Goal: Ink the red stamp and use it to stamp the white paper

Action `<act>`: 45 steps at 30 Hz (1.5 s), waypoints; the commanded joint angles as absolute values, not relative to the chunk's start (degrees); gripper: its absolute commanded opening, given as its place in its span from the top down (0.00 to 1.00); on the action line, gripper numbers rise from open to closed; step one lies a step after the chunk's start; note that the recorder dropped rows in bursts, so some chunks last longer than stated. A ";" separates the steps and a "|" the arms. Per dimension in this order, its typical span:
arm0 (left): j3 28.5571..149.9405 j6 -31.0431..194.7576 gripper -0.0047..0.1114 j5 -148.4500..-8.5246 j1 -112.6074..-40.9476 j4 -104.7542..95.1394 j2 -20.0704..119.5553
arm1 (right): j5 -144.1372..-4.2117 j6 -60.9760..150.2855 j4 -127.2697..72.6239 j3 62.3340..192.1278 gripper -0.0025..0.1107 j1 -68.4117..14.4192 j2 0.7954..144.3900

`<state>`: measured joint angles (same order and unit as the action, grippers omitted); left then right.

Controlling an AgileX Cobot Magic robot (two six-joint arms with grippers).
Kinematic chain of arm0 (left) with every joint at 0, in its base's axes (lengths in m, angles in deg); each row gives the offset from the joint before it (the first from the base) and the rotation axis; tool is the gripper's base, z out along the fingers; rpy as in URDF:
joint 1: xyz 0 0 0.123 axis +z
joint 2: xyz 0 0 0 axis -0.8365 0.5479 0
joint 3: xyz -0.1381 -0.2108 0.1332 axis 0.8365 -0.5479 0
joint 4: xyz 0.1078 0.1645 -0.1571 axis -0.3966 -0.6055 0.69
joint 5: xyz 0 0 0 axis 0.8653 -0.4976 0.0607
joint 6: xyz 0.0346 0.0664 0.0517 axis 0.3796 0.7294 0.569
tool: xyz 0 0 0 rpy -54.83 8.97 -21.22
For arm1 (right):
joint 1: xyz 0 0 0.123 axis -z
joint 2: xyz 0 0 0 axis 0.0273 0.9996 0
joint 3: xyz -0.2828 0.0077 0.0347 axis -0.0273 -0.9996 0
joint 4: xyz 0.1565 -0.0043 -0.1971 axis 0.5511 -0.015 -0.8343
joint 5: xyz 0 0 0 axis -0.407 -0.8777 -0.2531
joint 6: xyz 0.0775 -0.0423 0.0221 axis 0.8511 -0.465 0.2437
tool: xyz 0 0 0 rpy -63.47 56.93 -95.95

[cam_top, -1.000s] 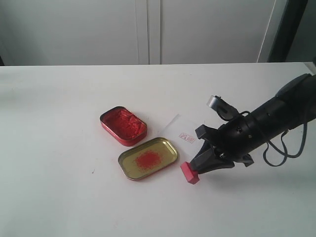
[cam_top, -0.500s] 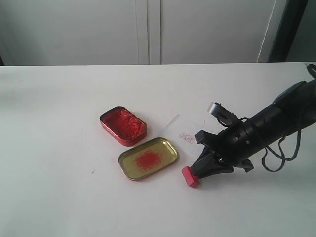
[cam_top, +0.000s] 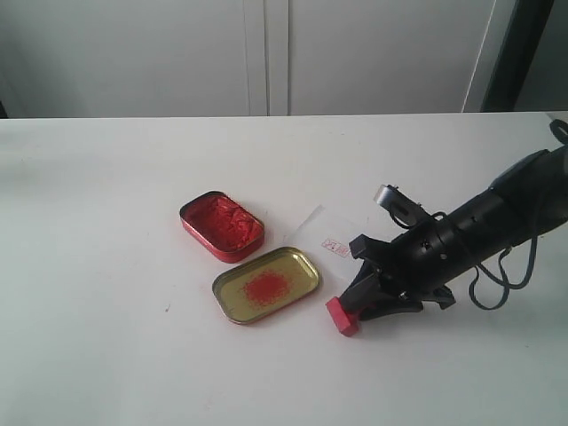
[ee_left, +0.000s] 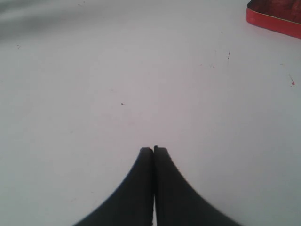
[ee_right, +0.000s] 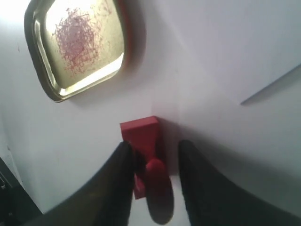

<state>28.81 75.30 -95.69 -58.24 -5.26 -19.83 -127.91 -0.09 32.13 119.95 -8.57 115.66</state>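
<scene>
Pincer on my right arm (ee_right: 155, 145) straddles the red stamp (ee_right: 141, 129), spread a little. One finger (ee_right: 123, 169) touches the handle, while the other shows a thin dark gap, so I judge the hold slack. The stamp sits low on the table. Its long axis runs along my pincer's own line, with the handle back between my fingers and the square base out past the tips. The white paper (cam_top: 330, 232), carrying a red imprint (cam_top: 335, 246), lies near one flank of this pincer, and the gold lid (cam_top: 266, 285) is just ahead. My left pincer (ee_left: 154, 149) is pressed together over bare table, far from the stamp, so the next move belongs to the right.
</scene>
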 commanded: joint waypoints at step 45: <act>28.56 74.84 0.96 -95.58 -58.09 -5.22 -20.07 | -115.84 17.50 4.51 119.54 0.98 -8.37 104.19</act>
